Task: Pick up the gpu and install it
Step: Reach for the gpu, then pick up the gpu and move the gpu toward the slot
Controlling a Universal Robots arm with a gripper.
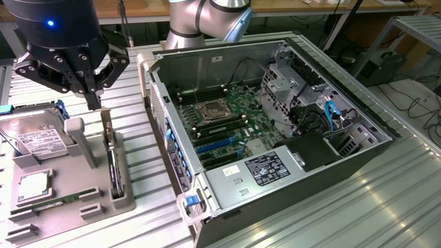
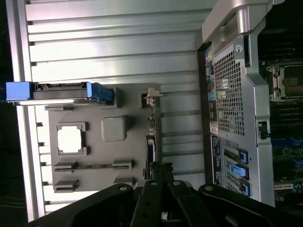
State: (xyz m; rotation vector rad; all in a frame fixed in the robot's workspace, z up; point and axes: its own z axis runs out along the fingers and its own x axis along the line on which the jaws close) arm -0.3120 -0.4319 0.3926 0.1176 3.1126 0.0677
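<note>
As it hangs, gripper: fingers drawn shut (no hold seen)
graphics card: stood on edge just beneath, slotted in holder
long axis: laid alongside case

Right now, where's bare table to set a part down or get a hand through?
Free: slatted table at the exterior view's right of the PC case; narrow strip between case and grey fixture. Crowded: the fixture, with hard drive, gpu and the gripper over it.

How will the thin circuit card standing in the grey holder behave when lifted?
The thin upright circuit card probably lifts stiff: it stands on edge without sagging. Slim, it's likely light, and may tip once clear of the grey holder.
</note>
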